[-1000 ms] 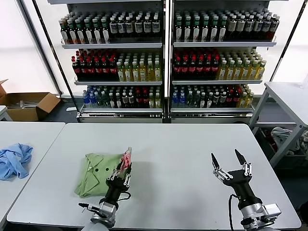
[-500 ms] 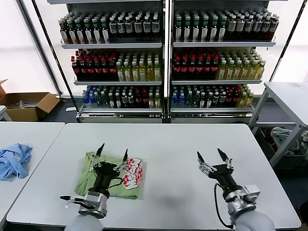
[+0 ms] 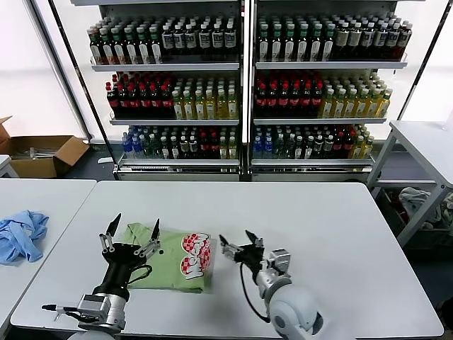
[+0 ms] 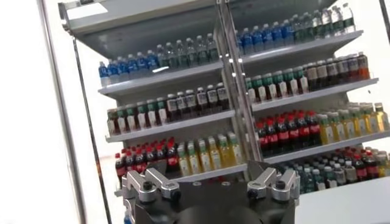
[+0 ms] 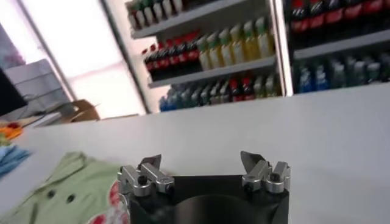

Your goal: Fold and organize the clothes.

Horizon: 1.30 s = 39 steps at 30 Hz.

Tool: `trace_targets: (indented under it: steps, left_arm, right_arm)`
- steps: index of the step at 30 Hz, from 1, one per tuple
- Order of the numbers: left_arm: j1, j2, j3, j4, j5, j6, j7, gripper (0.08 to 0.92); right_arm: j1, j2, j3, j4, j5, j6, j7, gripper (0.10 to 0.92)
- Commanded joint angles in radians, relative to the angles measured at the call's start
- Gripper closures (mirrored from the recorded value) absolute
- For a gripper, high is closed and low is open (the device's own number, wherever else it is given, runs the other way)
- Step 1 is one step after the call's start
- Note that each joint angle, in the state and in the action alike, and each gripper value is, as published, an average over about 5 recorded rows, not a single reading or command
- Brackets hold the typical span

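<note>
The light green polo shirt (image 3: 166, 265) lies partly folded on the white table (image 3: 318, 227), near its front left. Its red-and-white checkered logo (image 3: 195, 253) faces up at the shirt's right edge. My left gripper (image 3: 135, 224) is open and empty, raised over the shirt's left part with its fingers pointing forward; in the left wrist view (image 4: 204, 176) it faces the shelves. My right gripper (image 3: 236, 237) is open and empty, just right of the logo edge. The right wrist view shows its gripper (image 5: 201, 159) open, with the shirt (image 5: 67, 189) and its dark buttons beside it.
A light blue garment (image 3: 21, 235) lies on the neighbouring table at far left. Drink shelves (image 3: 241, 92) stand behind the table. A cardboard box (image 3: 42, 156) sits on the floor at back left. Another table (image 3: 425, 138) stands at the right.
My left gripper let go of the shirt's fold, opened and moved left and up. The shirt now lies flat with the logo up. My right gripper moved far left to the shirt's right edge.
</note>
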Motion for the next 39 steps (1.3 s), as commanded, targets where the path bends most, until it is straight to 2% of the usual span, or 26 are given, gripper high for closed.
trace_targets:
  steps: [1, 10, 25, 28, 39]
  left_arm:
    - [0.061, -0.024, -0.082, -0.017, 0.003, -0.022, 0.041, 0.177]
    - [0.063, -0.023, -0.075, 0.009, 0.0, -0.017, 0.045, 0.177]
    - [0.064, -0.02, -0.07, 0.007, -0.011, 0.004, 0.04, 0.177]
    - [0.063, -0.021, -0.069, 0.013, -0.013, 0.005, 0.04, 0.177]
    - [0.064, -0.023, -0.064, -0.001, -0.023, 0.025, 0.042, 0.177]
  right_arm:
    - [0.044, 0.062, -0.183, -0.037, 0.042, -0.061, 0.052, 0.203]
    - [-0.036, 0.025, -0.112, 0.017, 0.044, -0.038, 0.057, 0.203]
    - [-0.003, 0.106, -0.111, -0.136, 0.007, 0.0, 0.019, 0.218]
    - [-0.002, 0.108, -0.109, -0.143, 0.005, 0.009, 0.019, 0.28]
    - [0.025, 0.133, -0.111, -0.168, -0.003, 0.034, 0.016, 0.599]
